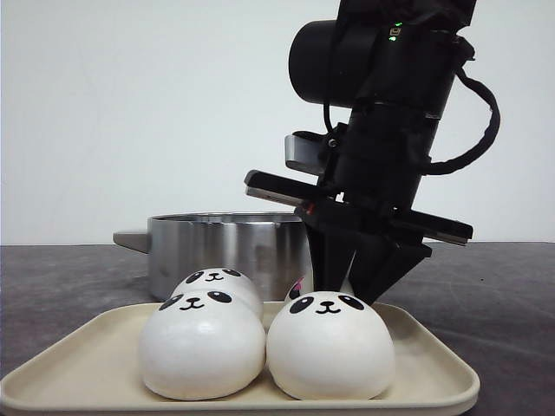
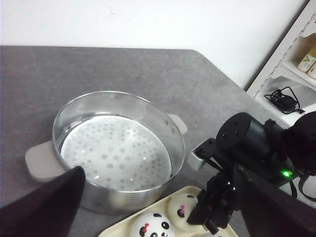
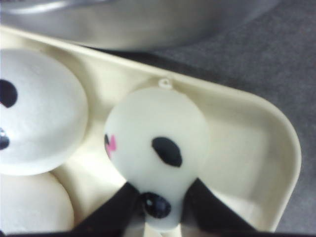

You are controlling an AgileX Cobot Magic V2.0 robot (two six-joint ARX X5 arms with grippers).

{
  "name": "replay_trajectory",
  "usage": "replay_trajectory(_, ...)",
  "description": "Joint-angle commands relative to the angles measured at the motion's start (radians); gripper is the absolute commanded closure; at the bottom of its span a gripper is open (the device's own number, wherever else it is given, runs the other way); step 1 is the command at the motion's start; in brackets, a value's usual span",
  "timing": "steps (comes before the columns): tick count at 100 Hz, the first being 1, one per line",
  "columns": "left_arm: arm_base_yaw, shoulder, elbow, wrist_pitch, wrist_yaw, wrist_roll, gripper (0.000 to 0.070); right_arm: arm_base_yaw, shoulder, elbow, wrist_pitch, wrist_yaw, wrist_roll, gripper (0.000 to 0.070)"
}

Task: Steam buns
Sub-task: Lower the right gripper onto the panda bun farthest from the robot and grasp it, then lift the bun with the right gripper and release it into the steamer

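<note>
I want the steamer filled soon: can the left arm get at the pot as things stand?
Probably yes. In the left wrist view the pot sits open with no lid, its perforated insert bare, and nothing but a finger of the left gripper lies between it and the camera; the right gripper is busy at the tray.

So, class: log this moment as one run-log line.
right hand: shut on back bun | tray: four buns | pot: empty | left hand: unclear

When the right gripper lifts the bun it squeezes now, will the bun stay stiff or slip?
Probably soft: the bun narrows where the right gripper pinches it. It may slip, because its skin looks smooth and glossy. It seems light, like foam, though that is uncertain.
</note>
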State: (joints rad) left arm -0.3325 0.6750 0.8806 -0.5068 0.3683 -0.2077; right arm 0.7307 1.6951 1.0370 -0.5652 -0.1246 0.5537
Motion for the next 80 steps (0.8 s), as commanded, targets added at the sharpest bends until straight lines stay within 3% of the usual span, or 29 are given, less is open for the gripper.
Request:
replay_trajectory(1,-0.009,0.006,0.011,-0.003,-0.009,0.013,0.0115,0.014,-0.014,0.011,-0.012,0.017,-0.018,0.0693)
replay_trajectory(23,-0.027,0.006,0.011,-0.019,-0.01,0.013,0.0115,0.096,-0.274,0.097,-0.077,0.032,-0.05,0.0693)
replay_trajectory(39,-0.03,0.006,0.011,-0.017,-0.01,0.013,0.0115,0.097,-0.36,0.305,-0.049,0.175,-0.1,0.0694)
replay_trajectory(63,-0.043,0.006,0.011,-0.016,-0.025,0.012,0.0115,-0.016,-0.188,0.678,-0.102,0.204,-0.223,0.0694)
replay_trajectory(80,-0.049,0.006,0.011,-0.017,-0.035,0.013,0.0115,-0.064,-0.006,0.778,-0.141,0.202,-0.255,0.0694)
